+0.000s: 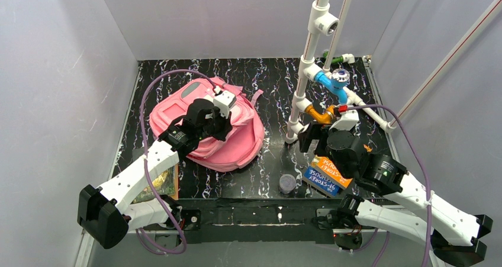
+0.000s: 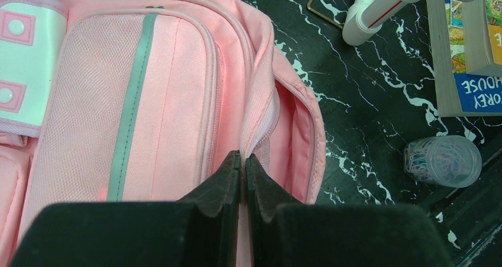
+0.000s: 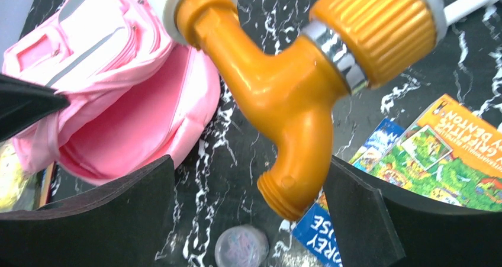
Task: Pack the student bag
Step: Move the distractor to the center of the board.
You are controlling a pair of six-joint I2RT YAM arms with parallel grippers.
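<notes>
The pink student bag [image 1: 237, 142] lies flat at the left middle of the black marbled table, its main compartment gaping toward the right. It also shows in the left wrist view [image 2: 166, 89] and the right wrist view [image 3: 118, 119]. My left gripper [image 1: 222, 122] is over the bag, shut [image 2: 243, 160] on the pink fabric edge of the opening by the zip. My right gripper [image 1: 309, 140] is open and empty [image 3: 248, 202], hovering right of the bag with an orange tap [image 3: 284, 101] just in front of its jaws. A stack of books [image 1: 328, 175] lies beneath the right arm.
A white pipe frame [image 1: 308, 60] with orange [image 1: 321, 114] and blue [image 1: 331, 82] taps stands at the right middle. A clear tub of paper clips [image 1: 287, 183] sits near the front edge. Another book [image 1: 161, 184] lies under the left arm. White walls close in all around.
</notes>
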